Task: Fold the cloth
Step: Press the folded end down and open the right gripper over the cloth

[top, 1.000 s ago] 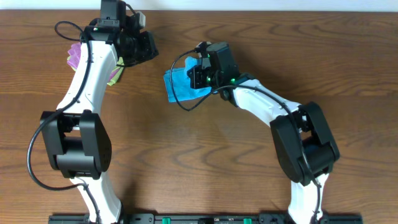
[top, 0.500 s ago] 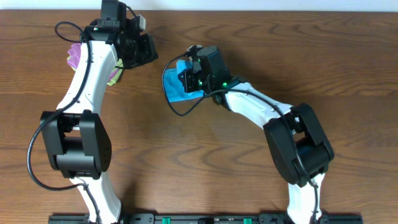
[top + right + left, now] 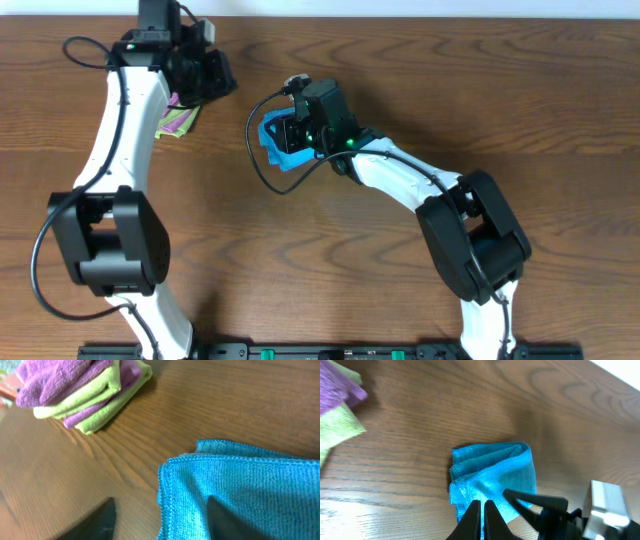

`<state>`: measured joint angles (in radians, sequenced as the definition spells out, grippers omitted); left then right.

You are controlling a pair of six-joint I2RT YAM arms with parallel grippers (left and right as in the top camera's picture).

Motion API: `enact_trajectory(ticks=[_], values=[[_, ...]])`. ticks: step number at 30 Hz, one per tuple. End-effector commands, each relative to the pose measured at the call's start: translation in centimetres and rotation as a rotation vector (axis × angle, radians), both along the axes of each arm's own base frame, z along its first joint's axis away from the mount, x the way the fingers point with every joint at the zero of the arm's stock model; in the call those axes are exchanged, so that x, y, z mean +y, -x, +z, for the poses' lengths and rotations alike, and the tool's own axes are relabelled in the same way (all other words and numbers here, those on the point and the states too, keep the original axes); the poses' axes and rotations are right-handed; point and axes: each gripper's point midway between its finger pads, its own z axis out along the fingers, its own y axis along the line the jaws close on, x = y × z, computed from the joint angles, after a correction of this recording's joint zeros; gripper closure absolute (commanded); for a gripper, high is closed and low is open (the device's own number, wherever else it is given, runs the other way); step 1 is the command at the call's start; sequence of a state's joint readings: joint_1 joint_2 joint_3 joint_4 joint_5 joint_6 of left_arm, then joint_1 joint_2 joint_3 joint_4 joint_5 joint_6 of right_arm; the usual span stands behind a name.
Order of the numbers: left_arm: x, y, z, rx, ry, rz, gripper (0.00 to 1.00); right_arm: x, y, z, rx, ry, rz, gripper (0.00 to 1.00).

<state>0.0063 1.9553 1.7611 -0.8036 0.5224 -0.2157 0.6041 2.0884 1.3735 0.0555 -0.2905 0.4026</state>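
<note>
The sky-blue cloth [image 3: 272, 138] lies folded in a small bundle on the wooden table, mostly under my right gripper [image 3: 286, 134] in the overhead view. In the right wrist view the right gripper [image 3: 160, 519] is open, one finger over bare wood and the other over the cloth [image 3: 250, 487], straddling its hemmed left edge. My left gripper [image 3: 226, 80] is up at the back left, apart from the cloth. In the left wrist view the left gripper [image 3: 482, 506] is shut with nothing in it, and the cloth [image 3: 492, 475] lies just beyond its tips.
A stack of folded purple and light green cloths [image 3: 181, 114] lies at the back left under the left arm, also visible in the right wrist view [image 3: 85, 390] and the left wrist view [image 3: 337, 407]. The right gripper's black fingers [image 3: 535, 502] reach into the left wrist view.
My right gripper has moved left with the cloth and opened, letting go of it. The left arm has swung left, uncovering the right part of the purple and green stack but hiding its left part.
</note>
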Motion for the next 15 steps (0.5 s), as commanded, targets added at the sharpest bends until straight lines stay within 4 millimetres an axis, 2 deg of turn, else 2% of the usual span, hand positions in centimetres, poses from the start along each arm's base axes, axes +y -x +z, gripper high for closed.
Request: enact_trajectory(ticks=[1, 2, 4, 7, 9, 13, 15], values=[[1.1, -0.2, 2.0, -0.055, -0.018, 0.003, 0.94, -0.3, -0.4, 0.6, -0.003, 0.001, -0.002, 0.29], [1.2, -0.2, 2.0, -0.054, -0.018, 0.006, 0.9, -0.6, -0.5, 1.0, -0.004, 0.001, -0.009, 0.25], [1.6, 0.0, 2.1, -0.05, -0.016, 0.013, 0.74, -1.7, -0.9, 1.8, 0.001, 0.004, -0.028, 0.01], [1.7, 0.2, 2.0, -0.037, -0.01, 0.015, 0.5, -3.6, -1.2, 2.9, 0.013, 0.016, -0.055, 0.01], [1.6, 0.5, 1.8, -0.024, -0.01, 0.015, 0.39, -4.9, -1.3, 3.7, 0.018, 0.029, -0.07, 0.01], [1.5, 1.1, 1.5, 0.007, -0.004, 0.012, 0.03, -8.5, -1.0, 6.2, 0.009, 0.081, -0.086, 0.01], [1.4, 1.5, 1.4, 0.025, 0.005, 0.012, 0.04, -10.4, -0.4, 7.3, 0.012, 0.113, -0.088, 0.01]])
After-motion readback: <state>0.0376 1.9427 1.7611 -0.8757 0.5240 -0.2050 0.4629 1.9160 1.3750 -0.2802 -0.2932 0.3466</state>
